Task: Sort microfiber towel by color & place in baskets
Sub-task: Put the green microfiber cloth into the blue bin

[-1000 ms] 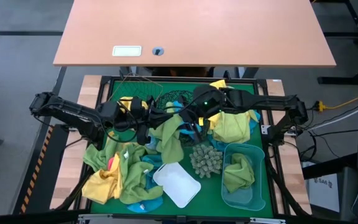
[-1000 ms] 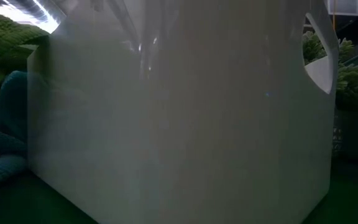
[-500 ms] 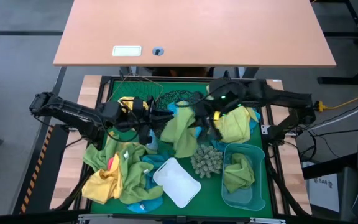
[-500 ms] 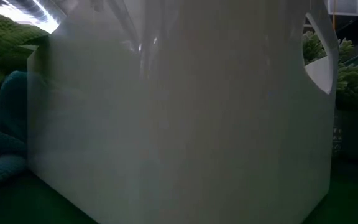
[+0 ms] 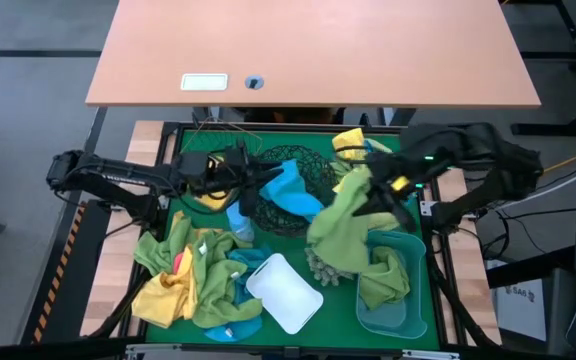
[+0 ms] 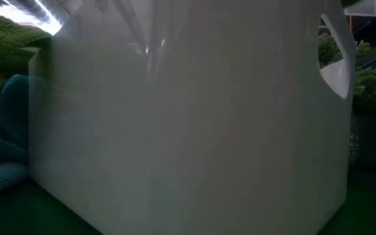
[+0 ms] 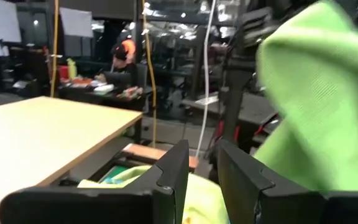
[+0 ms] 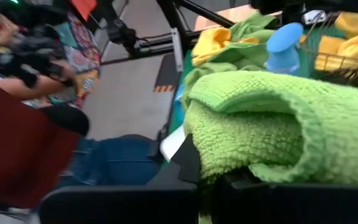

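My right fingers are clamped on a lime towel, which hangs over the grey plant and the blue tub's far left corner; my left gripper has its fingers slightly apart, holding nothing. The tub holds another green towel. The black mesh bowl holds a blue towel. The white tub looks empty. My right gripper is raised. A second ago it was over the bowl, and my left fingers were shut.
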